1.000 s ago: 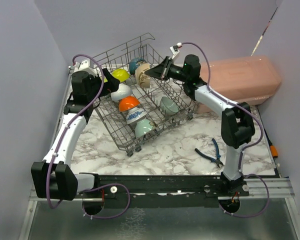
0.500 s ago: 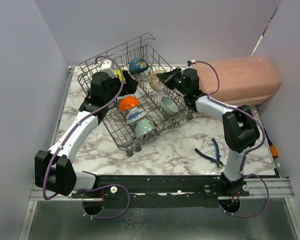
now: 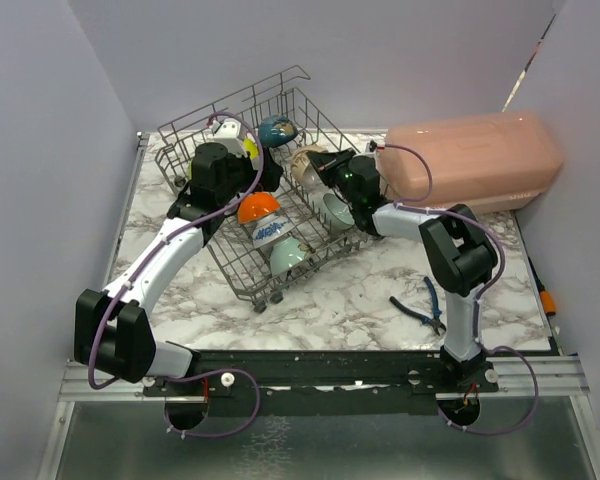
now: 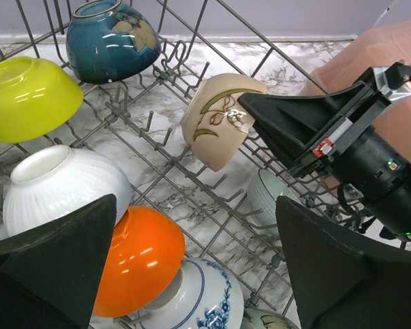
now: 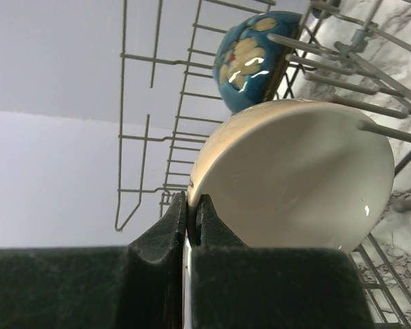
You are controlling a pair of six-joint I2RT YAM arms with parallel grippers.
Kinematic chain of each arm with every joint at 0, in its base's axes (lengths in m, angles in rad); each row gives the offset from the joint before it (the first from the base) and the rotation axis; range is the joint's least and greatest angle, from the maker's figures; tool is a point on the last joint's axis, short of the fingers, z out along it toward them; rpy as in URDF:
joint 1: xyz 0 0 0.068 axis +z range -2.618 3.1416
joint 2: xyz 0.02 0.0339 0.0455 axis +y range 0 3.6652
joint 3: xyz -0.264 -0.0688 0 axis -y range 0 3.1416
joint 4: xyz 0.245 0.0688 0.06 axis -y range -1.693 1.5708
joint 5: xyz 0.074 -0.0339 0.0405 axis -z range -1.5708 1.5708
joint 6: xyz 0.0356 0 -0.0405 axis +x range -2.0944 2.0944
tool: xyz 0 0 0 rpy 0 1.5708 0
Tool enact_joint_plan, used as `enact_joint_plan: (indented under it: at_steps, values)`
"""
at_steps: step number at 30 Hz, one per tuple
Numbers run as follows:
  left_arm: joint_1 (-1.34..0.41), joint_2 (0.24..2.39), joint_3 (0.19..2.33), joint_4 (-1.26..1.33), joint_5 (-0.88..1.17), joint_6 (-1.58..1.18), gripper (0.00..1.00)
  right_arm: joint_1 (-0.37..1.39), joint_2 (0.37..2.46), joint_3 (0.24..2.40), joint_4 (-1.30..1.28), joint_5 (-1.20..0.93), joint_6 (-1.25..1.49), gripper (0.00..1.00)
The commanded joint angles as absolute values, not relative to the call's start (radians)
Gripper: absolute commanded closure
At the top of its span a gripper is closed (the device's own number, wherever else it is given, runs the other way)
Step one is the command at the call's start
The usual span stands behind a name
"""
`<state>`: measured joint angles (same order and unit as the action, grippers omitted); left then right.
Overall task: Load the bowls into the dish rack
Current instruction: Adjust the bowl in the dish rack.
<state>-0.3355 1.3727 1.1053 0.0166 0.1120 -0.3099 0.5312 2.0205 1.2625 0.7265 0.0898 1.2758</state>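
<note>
Right fingers (image 5: 180,229), clenched on the rim of the beige bowl (image 5: 294,178), hold it on its side inside the dish rack (image 3: 242,262), upper centre of the overhead frame. Left fingers (image 4: 55,260), spread wide and grasping nothing, hang over the white bowl (image 4: 61,185) and orange bowl (image 4: 140,257). The dark blue bowl (image 4: 109,38) and lime-yellow bowl (image 4: 27,96) sit racked at upper left of the left wrist view.
</note>
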Motion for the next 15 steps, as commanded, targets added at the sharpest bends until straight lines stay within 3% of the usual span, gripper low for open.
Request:
enact_joint_plan:
  at_steps: [1, 15]
  values:
    - [-0.342, 1.379, 1.124, 0.043, 0.141, -0.250, 0.02, 0.549, 2.067, 1.254, 0.878, 0.220, 1.375, 1.00]
    - [-0.350, 1.367, 1.095, 0.051, 0.140, -0.235, 0.01, 0.560, 2.181, 1.261, 0.763, 0.296, 1.620, 1.00]
